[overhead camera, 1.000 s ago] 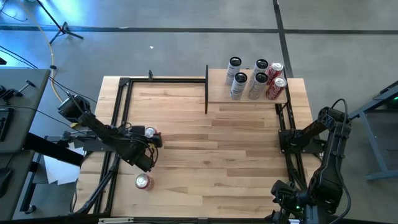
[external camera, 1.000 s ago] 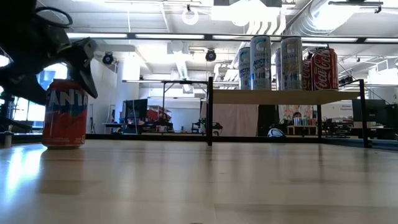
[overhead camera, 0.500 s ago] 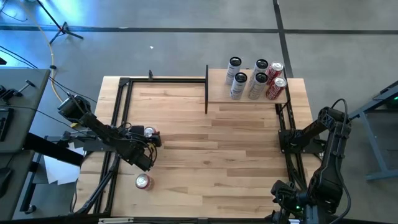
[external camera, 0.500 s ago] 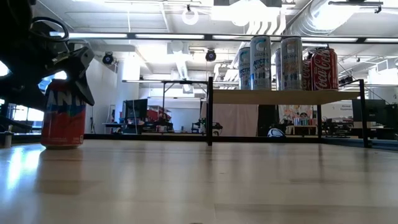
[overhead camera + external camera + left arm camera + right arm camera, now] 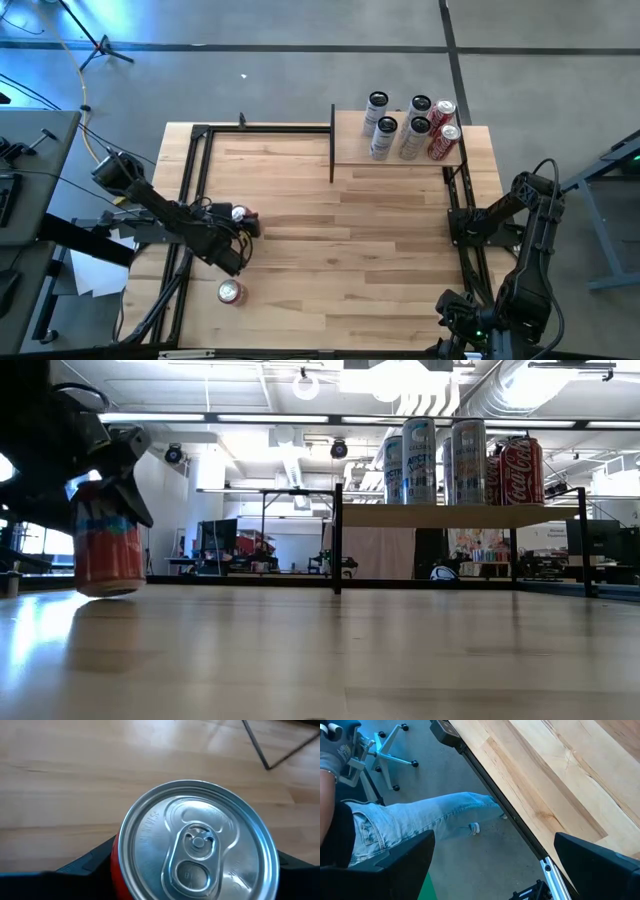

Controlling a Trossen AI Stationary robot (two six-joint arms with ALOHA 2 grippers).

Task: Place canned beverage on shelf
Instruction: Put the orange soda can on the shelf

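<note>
Orange-red and silver-topped, the aluminium soda can (image 5: 107,540) sits clamped between the fingers of the left gripper (image 5: 240,222), whose jaws are closed against its sides near the left side of the striped wooden tabletop (image 5: 340,260). From table height the can is tilted, with one edge of its base lifted off the wood. The left wrist camera looks straight down on its lid and pull tab (image 5: 196,854).

A second red can (image 5: 231,292) stands alone nearer the table's front edge, apart from the gripper.

At the far right corner, the small light-wood shelf with thin black metal posts (image 5: 352,150) carries six upright cans: four tall white ones (image 5: 384,138) and two red cola cans (image 5: 443,143).

The right gripper (image 5: 470,228) waits at the table's right edge; its jaws stand wide apart and empty, with a person's jeans-clad leg (image 5: 410,827) visible beyond the table.
</note>
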